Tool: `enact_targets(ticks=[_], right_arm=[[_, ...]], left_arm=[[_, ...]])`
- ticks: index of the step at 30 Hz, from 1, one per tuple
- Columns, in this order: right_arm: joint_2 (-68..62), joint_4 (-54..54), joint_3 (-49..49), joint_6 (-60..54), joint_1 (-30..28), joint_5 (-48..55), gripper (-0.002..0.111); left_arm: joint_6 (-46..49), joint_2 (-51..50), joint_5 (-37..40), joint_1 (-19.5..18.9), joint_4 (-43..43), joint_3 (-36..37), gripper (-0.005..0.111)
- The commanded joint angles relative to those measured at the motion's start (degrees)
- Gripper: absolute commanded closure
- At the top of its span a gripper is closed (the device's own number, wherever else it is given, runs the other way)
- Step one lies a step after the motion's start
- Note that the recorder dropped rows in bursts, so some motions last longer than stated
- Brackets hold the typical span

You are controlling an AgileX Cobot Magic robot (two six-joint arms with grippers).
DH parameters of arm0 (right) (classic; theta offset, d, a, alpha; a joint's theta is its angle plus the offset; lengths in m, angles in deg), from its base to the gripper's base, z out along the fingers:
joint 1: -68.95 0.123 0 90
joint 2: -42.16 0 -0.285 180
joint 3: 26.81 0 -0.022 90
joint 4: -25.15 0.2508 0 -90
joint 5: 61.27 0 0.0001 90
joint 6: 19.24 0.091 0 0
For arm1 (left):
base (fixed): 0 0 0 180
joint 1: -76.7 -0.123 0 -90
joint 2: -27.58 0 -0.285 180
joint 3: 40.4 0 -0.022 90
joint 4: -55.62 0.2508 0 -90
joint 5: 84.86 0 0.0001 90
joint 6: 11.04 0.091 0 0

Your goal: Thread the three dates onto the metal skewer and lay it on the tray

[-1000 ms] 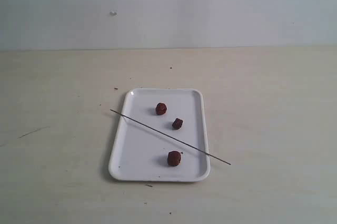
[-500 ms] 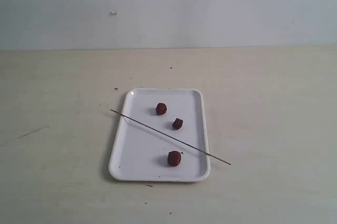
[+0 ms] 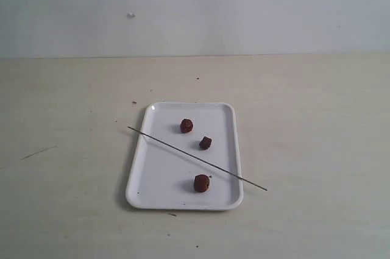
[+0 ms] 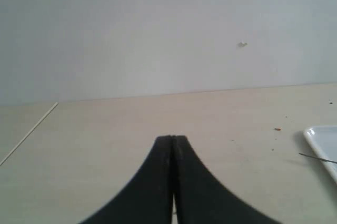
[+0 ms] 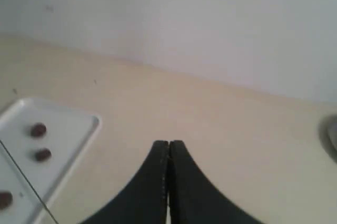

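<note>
Nothing has shifted on my feed over the last second — every piece sits exactly where it was. I see the tray (image 3: 157,193) lying flat on the pale table (image 3: 304,149), its long sides running away from the exterior camera. Across it lies the skewer (image 3: 183,152), bare and diagonal: its far-left tip sticks out past the tray's left rim and its near-right tip past the right rim, over the table. None of the dates is threaded on it. The far date (image 3: 186,125) and the middle date (image 3: 205,143) rest on the tray floor on the far side of the rod, near each other but apart. The near date (image 3: 202,183) rests on the side towards the camera, close to the tray's front rim. None of the three touches the skewer.

My left gripper (image 4: 172,138) has its jaws pressed together with nothing between them. It is over the table, with the tray's corner and one skewer tip off to one side. My right gripper (image 5: 168,143) is likewise fully closed and empty — it hangs over the table beside the tray, well clear of the dates.
</note>
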Motion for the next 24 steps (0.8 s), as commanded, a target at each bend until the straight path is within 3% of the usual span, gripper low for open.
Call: enact_targets(ticks=[1,7,15,24], right_arm=[[-13.5,-1.8,-10.3,-0.4,-0.3,16.5,0.108],[-31.4,4.5,-20.7,-2.8,-0.2,29.9,0.108],[-47.0,23.5,-25.0,-18.0,-0.2,27.1,0.108],[-57.9,29.9,-28.3,-18.8,-0.2,26.8,0.101]], left_arm=[[-0.2,0.2,-0.1,-0.3,-0.1,0.2,0.107],[-0.2,0.2,-0.1,-0.3,-0.1,0.2,0.107],[-0.2,0.2,-0.1,-0.3,-0.1,0.2,0.107],[-0.2,0.2,-0.1,-0.3,-0.1,0.2,0.107]])
